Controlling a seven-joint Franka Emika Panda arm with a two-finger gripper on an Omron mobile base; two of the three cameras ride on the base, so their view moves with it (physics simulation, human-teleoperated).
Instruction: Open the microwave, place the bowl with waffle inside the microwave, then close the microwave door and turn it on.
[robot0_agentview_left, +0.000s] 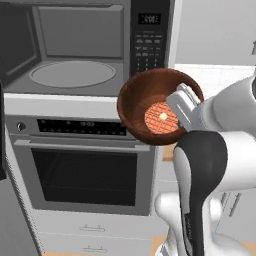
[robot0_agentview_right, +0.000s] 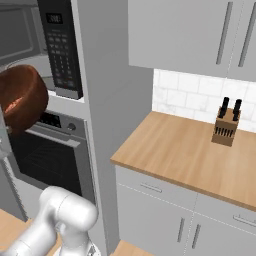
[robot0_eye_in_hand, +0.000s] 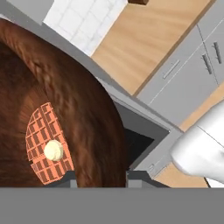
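Carrying the bowl (robot0_agentview_left: 160, 106) toward the open microwave (robot0_agentview_left: 75, 47) is the step in hand. The gripper (robot0_agentview_left: 184, 100) is clamped on the bowl's rim at the bowl's 3 o'clock side in the left base view, with the bowl tipped steeply so its mouth faces the camera; the waffle (robot0_agentview_left: 161, 118) with a pale dab on top lies against the bottom, at about 5 o'clock inside the bowl. The bowl hangs in the air in front of the keypad (robot0_agentview_left: 148, 47), at about 4 o'clock from the round turntable (robot0_agentview_left: 72, 73) and just above the oven (robot0_agentview_left: 82, 160) control strip. The microwave door appears swung wide, the grey cavity fully exposed.

My judgement: the next move calls for levelling the bowl so the waffle does not slide out, then shifting it toward 10 o'clock, through the opening and onto the turntable, keeping the rim clear of the cavity's right wall. Closing the door and starting the microwave remain undone.
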